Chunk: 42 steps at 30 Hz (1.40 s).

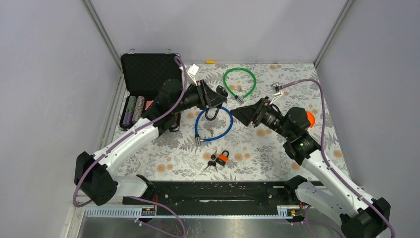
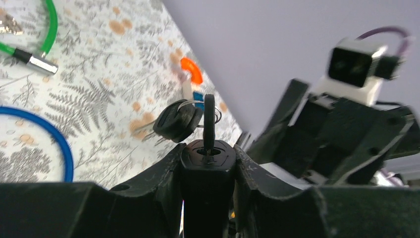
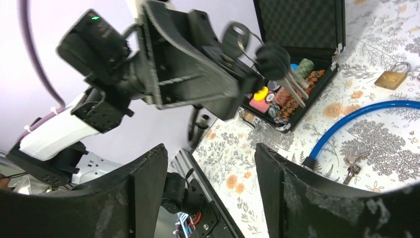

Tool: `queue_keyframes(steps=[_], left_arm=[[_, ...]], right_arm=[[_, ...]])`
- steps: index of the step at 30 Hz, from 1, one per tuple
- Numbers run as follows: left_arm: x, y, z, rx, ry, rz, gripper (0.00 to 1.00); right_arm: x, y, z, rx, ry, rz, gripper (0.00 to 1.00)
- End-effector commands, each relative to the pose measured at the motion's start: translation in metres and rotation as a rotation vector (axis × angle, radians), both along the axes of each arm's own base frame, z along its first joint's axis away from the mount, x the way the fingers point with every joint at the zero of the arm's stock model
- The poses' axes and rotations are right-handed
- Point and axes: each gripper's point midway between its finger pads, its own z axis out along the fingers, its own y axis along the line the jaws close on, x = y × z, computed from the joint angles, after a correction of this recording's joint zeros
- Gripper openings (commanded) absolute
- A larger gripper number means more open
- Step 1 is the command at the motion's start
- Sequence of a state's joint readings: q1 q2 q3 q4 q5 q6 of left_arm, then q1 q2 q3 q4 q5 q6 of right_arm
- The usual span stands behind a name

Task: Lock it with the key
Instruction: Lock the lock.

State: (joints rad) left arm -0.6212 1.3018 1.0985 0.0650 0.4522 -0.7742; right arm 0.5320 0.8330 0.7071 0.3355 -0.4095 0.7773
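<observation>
The lock is black and chunky, with a keyhole in its top end. 1 black key sticks straight up out of that hole. A 2nd key with a fat black head hangs beside it on a thin metal ring. From the top camera, the lock's black loop hangs down under the claw, above the blue cable lock on the table. The lock is up in the air, near the middle of the table.

The left claw is partly closed and squeezes the lock's body from both sides. Its 2 fingers press right on the lock.

The right claw is wide open and holds nothing. It points at the lock's black loop from close by, but it does not touch it.

A green cable lock lies farther back. An orange padlock with keys lies nearer the arms. A black case stands open on the left with chips in it.
</observation>
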Motion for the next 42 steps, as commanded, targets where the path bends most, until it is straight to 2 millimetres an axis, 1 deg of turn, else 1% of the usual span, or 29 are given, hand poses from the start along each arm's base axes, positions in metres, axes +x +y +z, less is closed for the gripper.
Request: queue_keyframes(steps=[1, 5, 10, 13, 20, 23, 24, 27, 28, 32, 33, 34, 36, 38, 40, 42], left_arm=[[0.004, 0.01, 0.087, -0.279, -0.133, 0.097, 0.0], [0.005, 0.008, 0.093, -0.342, -0.107, 0.105, 0.0], [0.007, 0.009, 0.097, -0.373, -0.094, 0.12, 0.0], [0.008, 0.011, 0.101, -0.388, -0.099, 0.134, 0.0], [0.007, 0.017, 0.106, -0.425, -0.104, 0.161, 0.0], [0.007, 0.023, 0.111, -0.461, -0.103, 0.184, 0.0], [0.007, 0.025, 0.112, -0.462, -0.101, 0.194, 0.0], [0.003, 0.03, 0.115, -0.488, -0.111, 0.204, 0.0], [0.002, 0.032, 0.116, -0.497, -0.113, 0.204, 0.0], [-0.004, 0.036, 0.12, -0.494, -0.133, 0.204, 0.0], [-0.004, 0.037, 0.119, -0.487, -0.134, 0.207, 0.0], [-0.006, 0.039, 0.119, -0.485, -0.139, 0.21, 0.01], [-0.009, 0.041, 0.119, -0.476, -0.15, 0.21, 0.07], [-0.013, 0.043, 0.119, -0.467, -0.166, 0.206, 0.18], [-0.021, 0.045, 0.122, -0.461, -0.195, 0.186, 0.32], [-0.029, 0.046, 0.121, -0.447, -0.222, 0.153, 0.52]], right_arm=[[0.008, 0.01, 0.0, 0.013, -0.025, 0.005, 0.74], [0.011, 0.031, 0.011, 0.054, -0.032, 0.064, 0.77], [0.012, 0.053, 0.021, 0.082, -0.032, 0.126, 0.77], [0.012, 0.061, 0.021, 0.092, -0.018, 0.156, 0.73], [0.012, 0.071, 0.026, 0.106, -0.029, 0.186, 0.66], [0.013, 0.076, 0.026, 0.111, -0.029, 0.198, 0.59], [0.012, 0.076, 0.029, 0.123, -0.039, 0.201, 0.58], [0.01, 0.077, 0.035, 0.124, -0.096, 0.217, 0.49], [0.009, 0.078, 0.036, 0.12, -0.105, 0.228, 0.43], [0.004, 0.08, 0.039, 0.114, -0.112, 0.259, 0.08], [0.002, 0.079, 0.039, 0.111, -0.111, 0.265, 0.01], [0.0, 0.079, 0.038, 0.103, -0.113, 0.27, 0.0], [-0.003, 0.078, 0.036, 0.078, -0.133, 0.276, 0.0], [-0.007, 0.075, 0.036, 0.054, -0.165, 0.281, 0.0], [-0.014, 0.072, 0.038, 0.03, -0.201, 0.295, 0.0], [-0.022, 0.071, 0.035, -0.014, -0.239, 0.328, 0.0]])
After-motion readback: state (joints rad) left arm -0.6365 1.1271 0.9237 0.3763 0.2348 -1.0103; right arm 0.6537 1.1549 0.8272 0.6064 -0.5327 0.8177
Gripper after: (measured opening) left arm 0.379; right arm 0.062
